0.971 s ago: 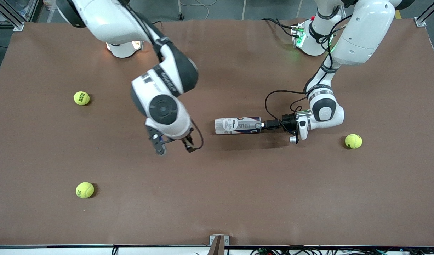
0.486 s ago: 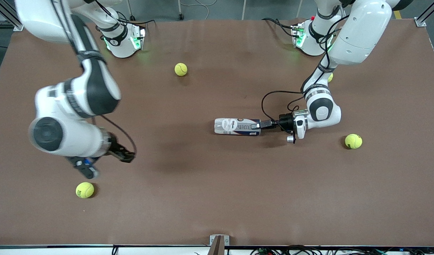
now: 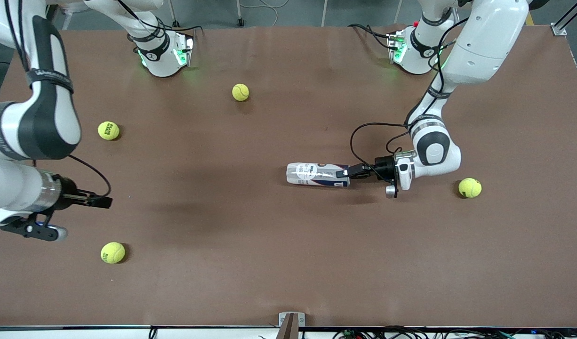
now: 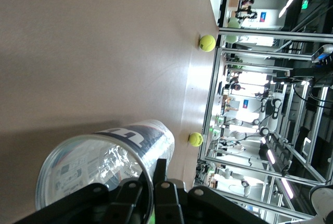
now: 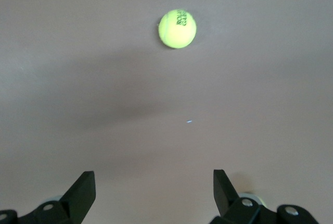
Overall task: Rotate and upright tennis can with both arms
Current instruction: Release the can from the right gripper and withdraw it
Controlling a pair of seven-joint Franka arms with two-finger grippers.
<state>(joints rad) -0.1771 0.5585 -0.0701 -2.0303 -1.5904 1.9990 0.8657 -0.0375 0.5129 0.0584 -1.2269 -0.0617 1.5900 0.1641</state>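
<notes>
Brown table carries the tennis can, lying mid-table, label lettering unreadable. Left claw clamps its end. Right claw, spread wide, hovers over bare table.

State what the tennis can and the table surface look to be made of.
Tennis can: seemingly clear, glossy plastic, since the left wrist view shows through its wall with glints, wrapped in a printed white and navy label. Table: a matte brown covering, perhaps felt or paper; only soft, dull reflections.
</notes>
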